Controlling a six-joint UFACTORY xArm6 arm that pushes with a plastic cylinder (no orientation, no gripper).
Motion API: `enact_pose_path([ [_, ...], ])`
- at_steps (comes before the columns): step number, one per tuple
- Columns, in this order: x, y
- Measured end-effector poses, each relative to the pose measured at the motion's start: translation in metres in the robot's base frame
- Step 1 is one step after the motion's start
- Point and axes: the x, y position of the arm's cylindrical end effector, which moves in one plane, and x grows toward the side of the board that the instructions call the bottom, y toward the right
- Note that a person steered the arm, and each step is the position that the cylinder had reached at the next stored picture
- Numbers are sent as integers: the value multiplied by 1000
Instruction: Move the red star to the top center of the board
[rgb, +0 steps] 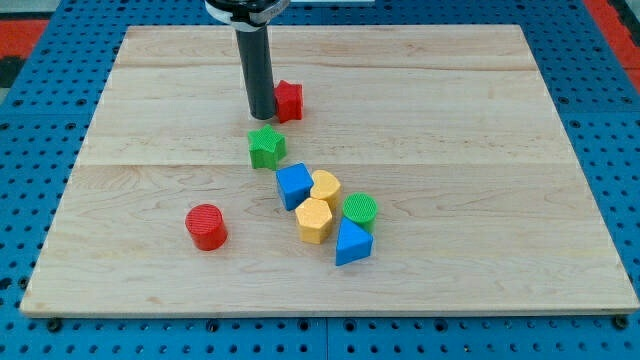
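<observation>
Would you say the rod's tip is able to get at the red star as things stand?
Probably yes: my tip already sits right against the red star, on its left in the view, with nothing between them; the green star lies below.

Green star (266, 146) below — (top open)

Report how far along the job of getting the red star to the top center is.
Mostly done: the red star already sits in the upper part of the board, slightly to the view's left of center. In hand: my tip is against its left side. Left: a short push toward the view's top and right. The green star just below stays clear.
</observation>
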Motion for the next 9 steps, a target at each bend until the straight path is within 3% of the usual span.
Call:
enact_pose_path([
  [3, -67, 86],
  [4, -49, 126],
  [5, -66, 162],
  [6, -76, 107],
  [7, -56, 105],
  [8, -61, 83],
  [9, -94, 83],
])
